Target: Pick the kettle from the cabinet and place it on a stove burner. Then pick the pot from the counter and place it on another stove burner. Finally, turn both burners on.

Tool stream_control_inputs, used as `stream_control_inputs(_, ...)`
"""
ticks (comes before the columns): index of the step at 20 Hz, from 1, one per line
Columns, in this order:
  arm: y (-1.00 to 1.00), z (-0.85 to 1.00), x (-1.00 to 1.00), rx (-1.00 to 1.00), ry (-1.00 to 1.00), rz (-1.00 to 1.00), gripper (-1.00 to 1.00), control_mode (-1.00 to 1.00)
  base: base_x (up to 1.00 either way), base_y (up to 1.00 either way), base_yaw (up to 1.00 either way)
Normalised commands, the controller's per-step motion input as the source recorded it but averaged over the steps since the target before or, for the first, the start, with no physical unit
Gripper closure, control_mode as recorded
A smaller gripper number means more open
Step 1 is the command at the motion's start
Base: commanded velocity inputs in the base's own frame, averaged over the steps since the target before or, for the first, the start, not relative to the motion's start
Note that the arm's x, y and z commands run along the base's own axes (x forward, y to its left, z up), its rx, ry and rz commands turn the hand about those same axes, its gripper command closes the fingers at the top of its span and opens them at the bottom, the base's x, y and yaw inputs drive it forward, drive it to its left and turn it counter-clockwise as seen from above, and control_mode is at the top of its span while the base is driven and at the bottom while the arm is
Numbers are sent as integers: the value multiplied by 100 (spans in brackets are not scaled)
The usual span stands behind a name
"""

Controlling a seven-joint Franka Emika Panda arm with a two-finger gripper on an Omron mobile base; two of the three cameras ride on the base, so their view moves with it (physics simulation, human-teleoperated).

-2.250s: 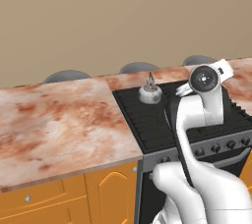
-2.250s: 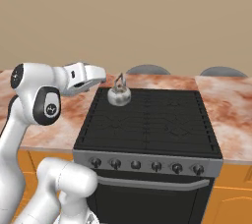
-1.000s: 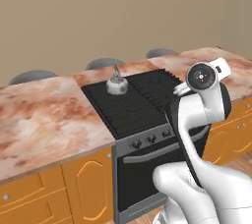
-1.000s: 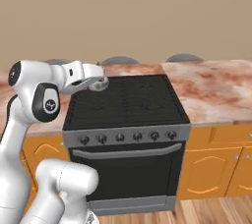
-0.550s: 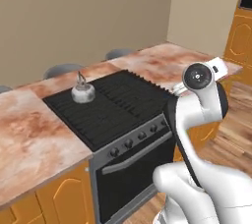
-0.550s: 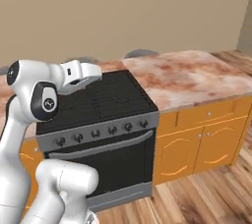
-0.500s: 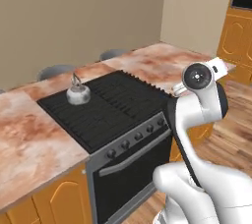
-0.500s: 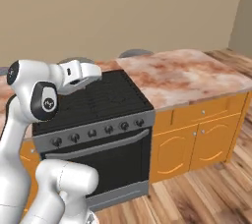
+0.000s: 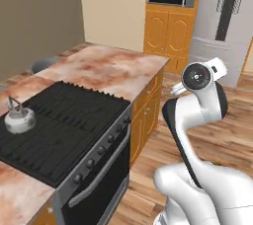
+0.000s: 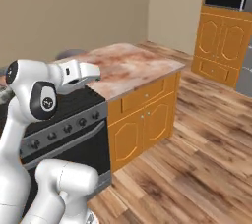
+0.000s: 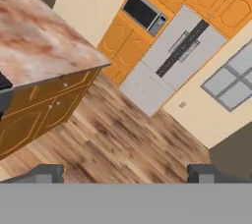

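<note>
The tool hangs with its jaws spread wide and nothing between them, its fingertips framing bare wooden floor. Well behind it and off to its left, the kettle stands upright on a rear burner of the black stove. The marbled bench runs on beyond the stove, ahead and to the tool's left, above orange fronts. Far ahead of the tool stand a grey refrigerator and a built-in microwave.
</note>
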Motion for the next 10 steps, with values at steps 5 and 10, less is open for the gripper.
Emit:
stream_control_inputs(5, 0, 0, 0, 0, 0, 0, -100, 100, 0, 0, -63)
stream_control_inputs(10, 0, 0, 0, 0, 0, 0, -100, 100, 0, 5, -63)
